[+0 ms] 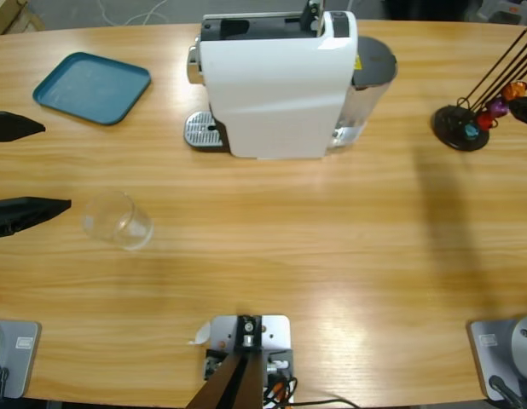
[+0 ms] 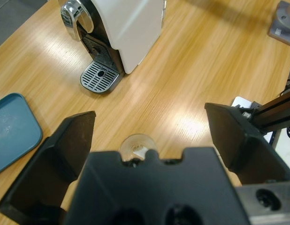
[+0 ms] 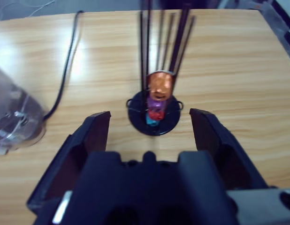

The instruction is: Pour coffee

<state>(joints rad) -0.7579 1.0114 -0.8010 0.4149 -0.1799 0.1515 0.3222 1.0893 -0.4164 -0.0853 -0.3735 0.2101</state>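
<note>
While the glass (image 1: 117, 220) stands alone on the counter (image 1: 332, 256), in front of and to the left of the coffee machine (image 1: 276, 81), nothing has hold of it. The left claw (image 1: 29, 170) comes in from the left edge with its jaws wide apart, the glass just beyond their tips and roughly in line with the gap; from the left wrist view the glass (image 2: 137, 147) shows just past the claw body. The right claw (image 3: 149, 124) is likewise spread and empty, facing the capsule rack (image 3: 154, 110) at the far right, where coloured capsules (image 3: 159, 89) hang on thin black rods.

The glass looks clear, thin-walled and light, so it is probably slippery and easy to knock over or crack under a hard squeeze. I would take it low to mid wall, jaws on opposite sides, with gentle pressure. It then has to go on the drip grid (image 2: 100, 75) under the spout. The teal tray (image 1: 91, 87) lies well apart at the back left.
</note>
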